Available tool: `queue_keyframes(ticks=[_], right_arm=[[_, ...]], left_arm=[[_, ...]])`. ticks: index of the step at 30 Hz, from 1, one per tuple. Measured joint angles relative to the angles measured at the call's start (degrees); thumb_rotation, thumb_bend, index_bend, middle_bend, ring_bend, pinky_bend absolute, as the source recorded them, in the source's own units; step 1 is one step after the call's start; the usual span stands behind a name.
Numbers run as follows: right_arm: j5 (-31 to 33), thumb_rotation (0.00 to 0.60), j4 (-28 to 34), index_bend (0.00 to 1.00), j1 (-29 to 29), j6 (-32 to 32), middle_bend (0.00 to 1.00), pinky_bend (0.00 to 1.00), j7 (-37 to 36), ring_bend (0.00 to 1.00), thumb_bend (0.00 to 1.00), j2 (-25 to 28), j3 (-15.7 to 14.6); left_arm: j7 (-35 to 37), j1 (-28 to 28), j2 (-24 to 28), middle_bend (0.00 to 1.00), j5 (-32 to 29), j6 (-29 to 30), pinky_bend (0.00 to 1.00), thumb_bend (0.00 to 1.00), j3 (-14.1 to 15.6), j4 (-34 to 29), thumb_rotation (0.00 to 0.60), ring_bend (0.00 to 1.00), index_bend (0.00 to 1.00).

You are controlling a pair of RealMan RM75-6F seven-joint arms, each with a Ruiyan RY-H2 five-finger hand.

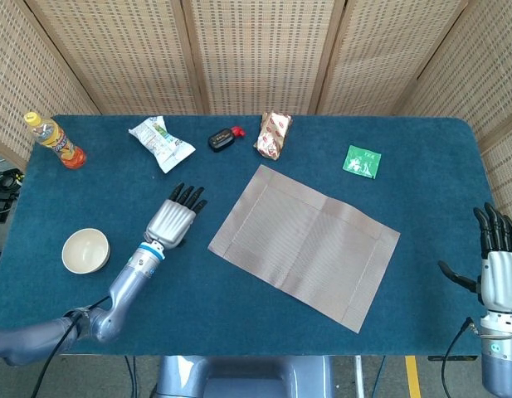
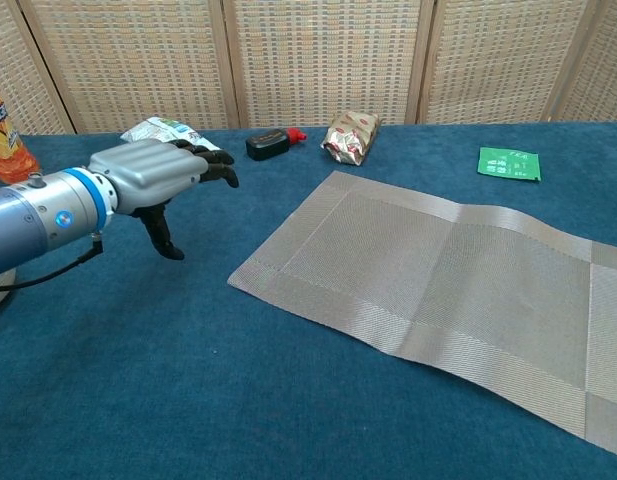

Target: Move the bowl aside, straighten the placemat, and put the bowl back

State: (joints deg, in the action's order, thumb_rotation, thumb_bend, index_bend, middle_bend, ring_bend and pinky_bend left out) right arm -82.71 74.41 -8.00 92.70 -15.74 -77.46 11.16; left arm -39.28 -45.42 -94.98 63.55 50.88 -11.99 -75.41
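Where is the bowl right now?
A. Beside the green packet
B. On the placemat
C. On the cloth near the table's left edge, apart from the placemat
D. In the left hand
C: the bowl sits alone on the blue cloth at the left, the left hand is open between it and the placemat, and nothing rests on the placemat.

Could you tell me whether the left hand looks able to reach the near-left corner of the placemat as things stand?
Probably yes: the left hand is open and empty beside the placemat, with only bare table cloth between them.
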Motion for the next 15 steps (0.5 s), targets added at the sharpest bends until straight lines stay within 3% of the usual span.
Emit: queue_keyframes(ticks=[15], right_arm=[[0.74,0.600,0.17,0.03,0.23,-0.72,0.00,0.00,-2.42,0.00,0.17,0.74,1.03]], left_arm=[[-3.02,-5.00,-8.23,0.00,-2.87,-2.14,0.00,0.12,1.45,6.56,0.600,0.00,0.17]])
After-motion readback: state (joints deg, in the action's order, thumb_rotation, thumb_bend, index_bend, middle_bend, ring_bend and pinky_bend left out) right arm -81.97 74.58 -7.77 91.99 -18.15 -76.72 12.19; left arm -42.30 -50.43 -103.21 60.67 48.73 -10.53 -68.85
